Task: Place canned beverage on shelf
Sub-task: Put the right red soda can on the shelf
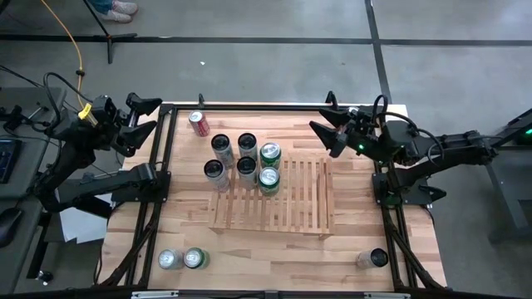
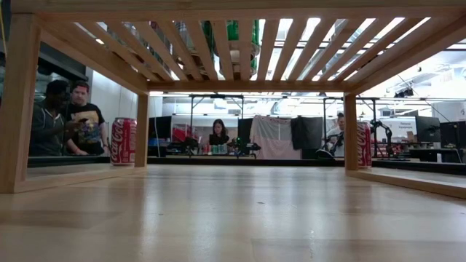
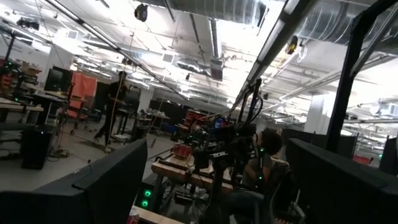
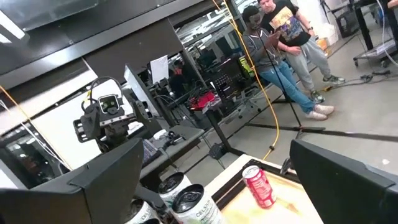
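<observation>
Item: red aluminium drink can, standing upright at the table's far left, off the slatted light-wood shelf. Light, slippery, dentable (grasp mid-body). Left gripper and right gripper: spread wide, empty.

You were clearly set up in a big open robotics lab: exposed ducts ran along the ceiling, benches full of gear stood behind your table, people hung around, and the floor was bare concrete.
</observation>
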Available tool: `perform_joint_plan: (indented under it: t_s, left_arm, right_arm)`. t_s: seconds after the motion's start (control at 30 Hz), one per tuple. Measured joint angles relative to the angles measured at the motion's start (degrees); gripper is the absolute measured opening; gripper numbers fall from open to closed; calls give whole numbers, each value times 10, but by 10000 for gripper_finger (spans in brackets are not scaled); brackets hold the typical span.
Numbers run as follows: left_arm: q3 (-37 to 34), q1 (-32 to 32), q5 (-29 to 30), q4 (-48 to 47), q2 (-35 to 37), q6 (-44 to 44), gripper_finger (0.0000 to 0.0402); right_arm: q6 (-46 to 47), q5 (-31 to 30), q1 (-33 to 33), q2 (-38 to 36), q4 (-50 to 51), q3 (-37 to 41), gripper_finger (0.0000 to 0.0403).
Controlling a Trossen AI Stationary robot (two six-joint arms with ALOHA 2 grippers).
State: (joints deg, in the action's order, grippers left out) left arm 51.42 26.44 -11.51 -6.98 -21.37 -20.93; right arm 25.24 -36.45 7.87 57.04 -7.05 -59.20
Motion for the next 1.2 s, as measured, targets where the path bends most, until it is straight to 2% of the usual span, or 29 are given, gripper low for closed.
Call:
perform_joint_plan:
  t_s: [0.47,0.87,1.2]
  left_arm:
    - [0,0,68,1,-3,-15,374]
    - [0,0,69,9,-52,-40,374]
    - [0,0,65,13,-49,-6,374]
  right_arm:
    - [-61,0,-5,0,7,0,389]
    - [-63,0,-5,0,25,0,389]
    - [-57,0,-5,0,34,0,389]
